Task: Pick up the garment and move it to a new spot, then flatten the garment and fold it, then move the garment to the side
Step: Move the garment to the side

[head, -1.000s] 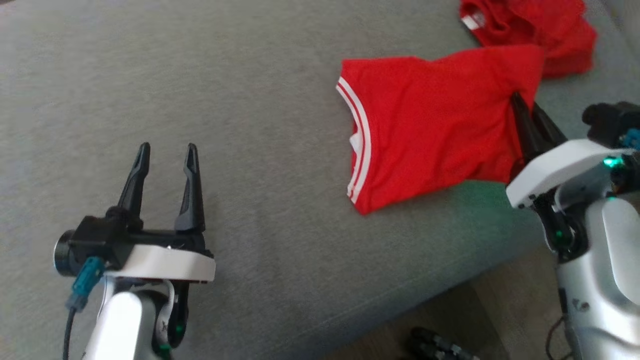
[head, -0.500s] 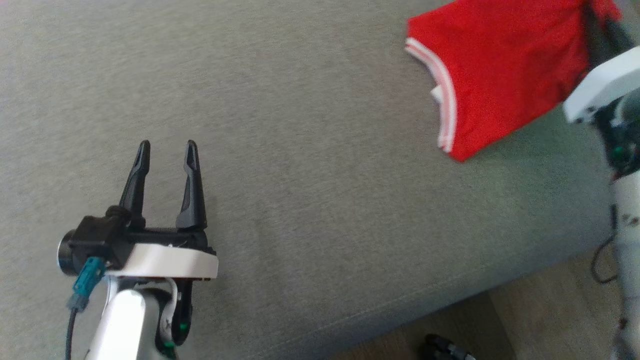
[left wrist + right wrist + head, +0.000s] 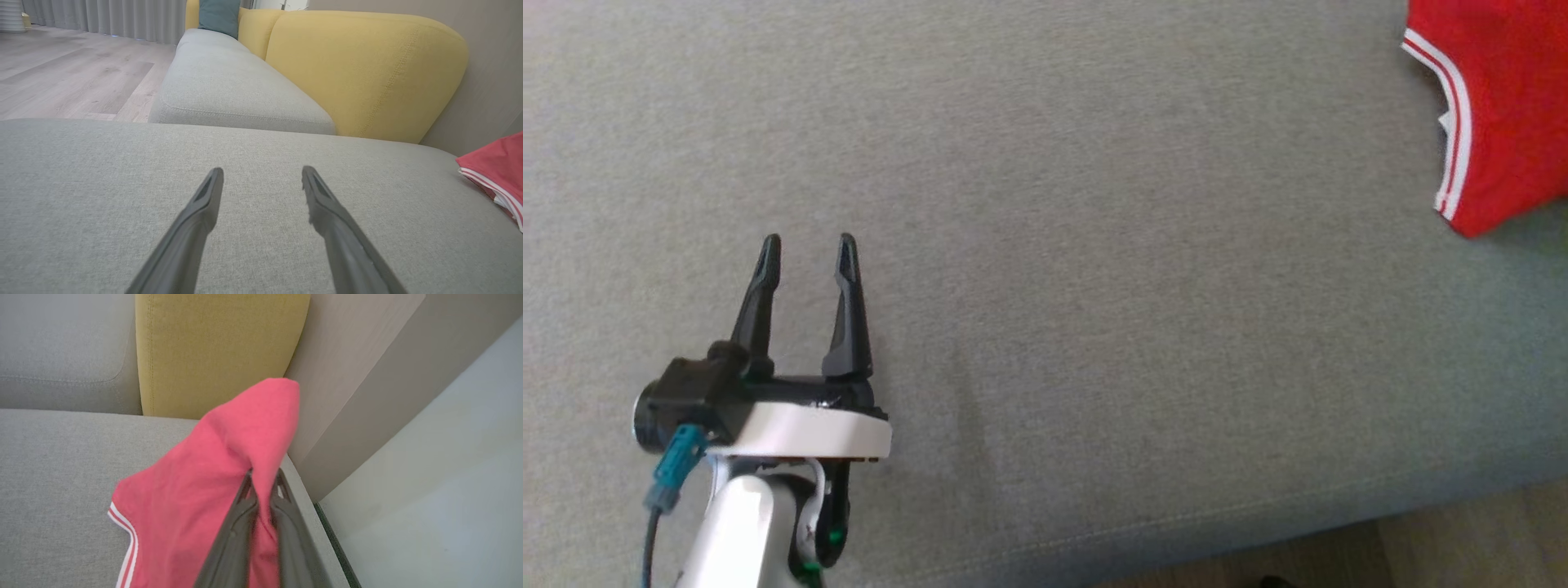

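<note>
- Garment [image 3: 1503, 106], red with white-striped trim, sits at the far right edge of the head view. Its lower part rests on the grey sofa seat [image 3: 1094, 245].
- Right tool [image 3: 264, 475] is clenched on a fold of the red cloth. The cloth rises and drapes over its fingertips, near the seat's corner beside the yellow backrest [image 3: 212, 347].
- Left tool [image 3: 809, 241] is released, with its fingers spread apart. It is over bare grey seat, well apart from the red cloth.
</note>
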Motion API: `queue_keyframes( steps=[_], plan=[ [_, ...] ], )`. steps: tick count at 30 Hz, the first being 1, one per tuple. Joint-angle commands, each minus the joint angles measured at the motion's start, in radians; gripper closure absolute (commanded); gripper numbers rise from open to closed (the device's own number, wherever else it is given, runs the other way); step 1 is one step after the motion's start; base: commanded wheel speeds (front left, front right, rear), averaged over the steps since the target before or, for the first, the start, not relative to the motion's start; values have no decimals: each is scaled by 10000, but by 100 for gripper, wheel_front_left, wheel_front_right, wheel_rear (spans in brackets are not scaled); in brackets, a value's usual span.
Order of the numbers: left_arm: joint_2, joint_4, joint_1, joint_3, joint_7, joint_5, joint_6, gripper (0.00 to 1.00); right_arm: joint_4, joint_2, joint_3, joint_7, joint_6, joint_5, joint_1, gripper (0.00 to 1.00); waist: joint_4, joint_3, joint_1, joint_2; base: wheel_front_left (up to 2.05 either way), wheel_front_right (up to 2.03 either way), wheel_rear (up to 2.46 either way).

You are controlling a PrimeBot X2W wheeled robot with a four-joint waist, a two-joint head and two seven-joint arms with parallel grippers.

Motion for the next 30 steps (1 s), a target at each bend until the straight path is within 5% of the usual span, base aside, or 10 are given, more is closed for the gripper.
queue_keyframes(
  steps=[1, 6, 14, 16, 18, 30],
  plan=[
    [-40, -275, -115, 270, -95, -47, 30, 0, -304, -356, 35, 23, -9, -145, -249, 100, 122, 50, 0, 0, 0, 0, 0],
    [-56, -258, -89, 187, -114, 7, 16, 0, -224, -1117, 166, 278, -9, -873, -168, 100, 379, 160, 0, 0, 0, 0, 0],
    [-44, -228, -25, 170, -124, 20, 8, 0, -83, -1328, 224, 380, -9, -1406, 145, 97, 455, 243, 0, 0, 0, 0, 0],
    [-27, -222, -25, 175, -125, 33, 13, 0, 15, -1287, 248, 432, -9, -1542, 163, 56, 433, 263, 0, 0, 0, 0, 0],
    [-14, -211, -25, 176, -126, 45, 22, 0, 7, -1212, 207, 425, -9, -1720, 141, 0, 395, 277, 0, 0, 0, 0, 0],
    [43, -107, -91, 156, -129, 41, 32, 0, 48, -660, -12, -38, -9, -2131, 111, 0, 289, 196, 0, 0, 0, 0, 0]
  ],
)
